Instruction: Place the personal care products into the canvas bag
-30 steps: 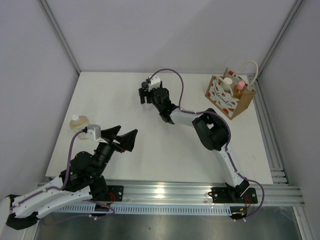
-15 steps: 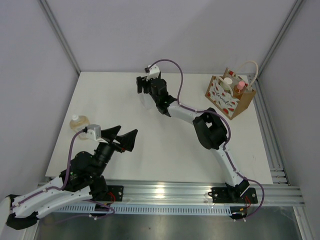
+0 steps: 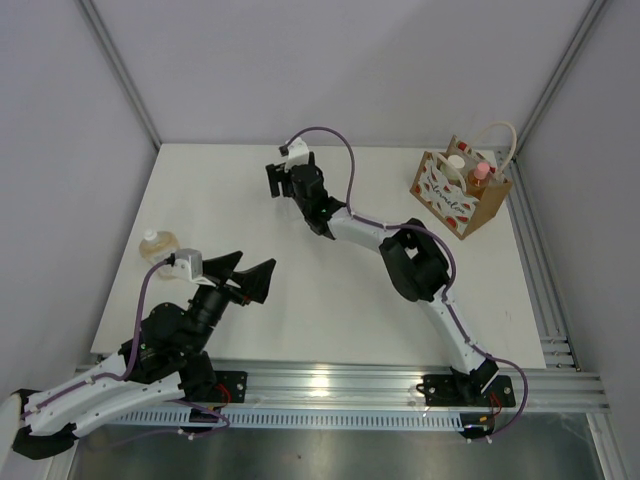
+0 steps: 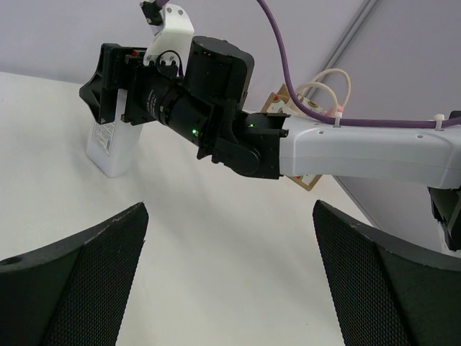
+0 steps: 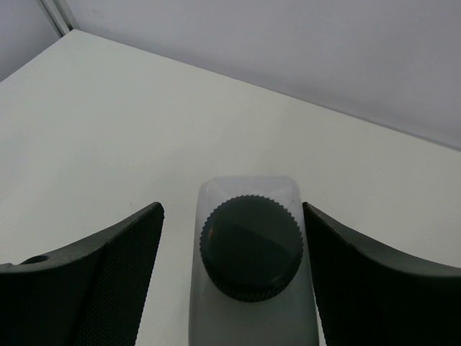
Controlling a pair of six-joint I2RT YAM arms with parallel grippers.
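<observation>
**Right arm is closing in on the white bottle; two products are still out on the table**

Nearest the bases, the left gripper (image 3: 248, 278) is hanging high above the table (image 3: 330, 300) with its jaws spread as wide as they go, holding nothing; it is not shifting at all across the last second. Just beside its wrist, near the left edge, the amber flask (image 3: 158, 243) is standing upright and untouched.

Farther out, the change is happening. The right gripper (image 3: 281, 183) is sliding leftward and a little away from the bases compared with a second ago, and it is now straddling the white bottle (image 4: 108, 148), which is standing upright on the far-left part of the table. From the right wrist, the black cap (image 5: 251, 249) is sitting between the two fingers, with bare table showing on the left side, so the jaws are standing partly apart around the bottle and are not yet pinching it. The bottle seems to be staying where it stood.

Farthest, at the right rear corner, the canvas bag (image 3: 462, 195) is standing open with the beige bottle (image 3: 456, 163) and the orange bottle (image 3: 480, 172) already poking out of it.

By my reading, the task is sitting about halfway: the right arm is lining up a grasp, and closing squarely on the body below the cap looks like the next need.
</observation>
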